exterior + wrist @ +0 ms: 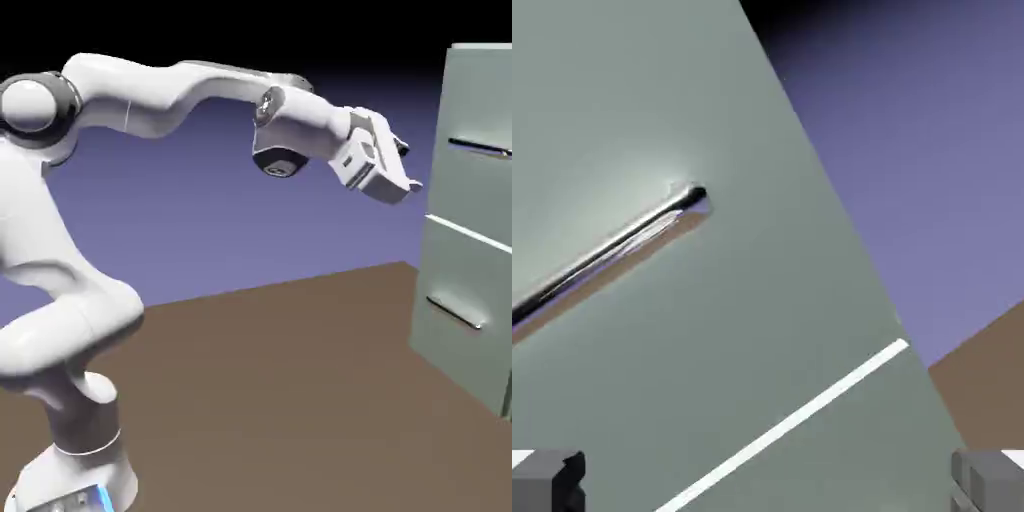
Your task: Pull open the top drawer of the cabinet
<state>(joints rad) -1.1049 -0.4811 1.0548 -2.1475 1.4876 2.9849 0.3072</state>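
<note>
While arm (150, 95) spans upper half of exterior view, cabinet (478, 290) stands at right edge on brown tabletop (280, 400). Top drawer (480, 130) upper right, shut flush, bar handle (480, 148) across it. Fingers (398, 165) spread wide, holding nothing, well apart from handle. Hand view: drawer front fills left, handle (612, 250) slanting at middle left.

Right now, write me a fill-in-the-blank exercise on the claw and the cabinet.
1. The claw is ____, holding nothing.
2. In the exterior view, the claw hangs level with the ____ drawer's handle.
3. The cabinet shows ____ bar handles in the exterior view.
4. The top drawer looks ____, not pulled out.

Missing words: open; top; two; closed
</note>
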